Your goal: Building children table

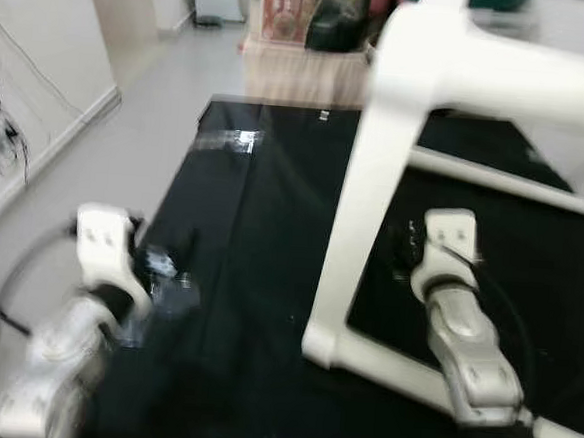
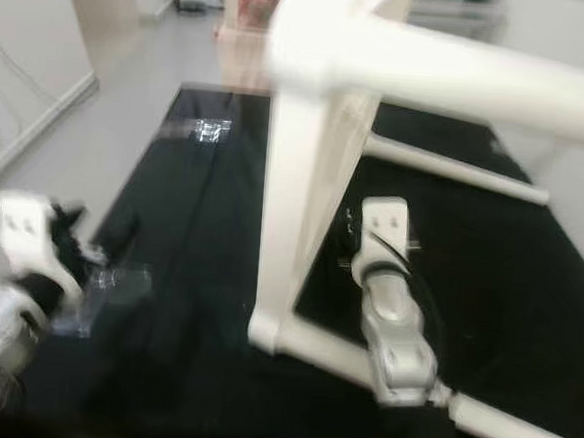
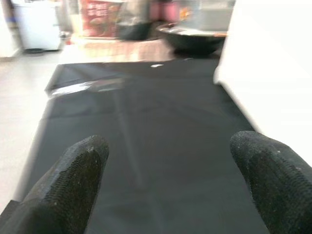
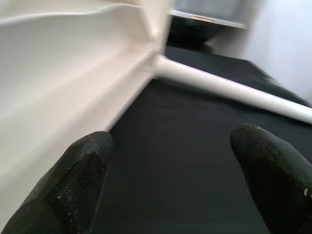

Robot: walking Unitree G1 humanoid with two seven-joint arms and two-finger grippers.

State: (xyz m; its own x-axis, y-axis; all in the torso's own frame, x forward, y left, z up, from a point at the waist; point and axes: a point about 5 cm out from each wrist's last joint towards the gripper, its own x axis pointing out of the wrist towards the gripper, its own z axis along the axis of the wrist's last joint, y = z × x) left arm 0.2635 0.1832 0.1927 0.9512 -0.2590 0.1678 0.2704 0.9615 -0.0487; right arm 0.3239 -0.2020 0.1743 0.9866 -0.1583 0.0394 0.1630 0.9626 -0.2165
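A white children's table stands on a black cloth [image 1: 261, 227], its tabletop upright on edge and a leg at the top running off to the right. Another white leg [image 4: 229, 87] lies low along the cloth behind it. My right gripper [image 4: 170, 180] is open between the legs, close beside the underside of the upright white tabletop [image 4: 63, 92], with nothing between its fingers. My left gripper [image 3: 170, 180] is open over the cloth to the left of the table, also holding nothing. The head views are blurred.
Shiny tape patches [image 1: 227, 139] hold the cloth down at its far left and near left. A red printed box [image 1: 286, 13] and dark clutter stand beyond the far edge. Pale floor, a white wall and hanging cables [image 1: 3, 129] lie to the left.
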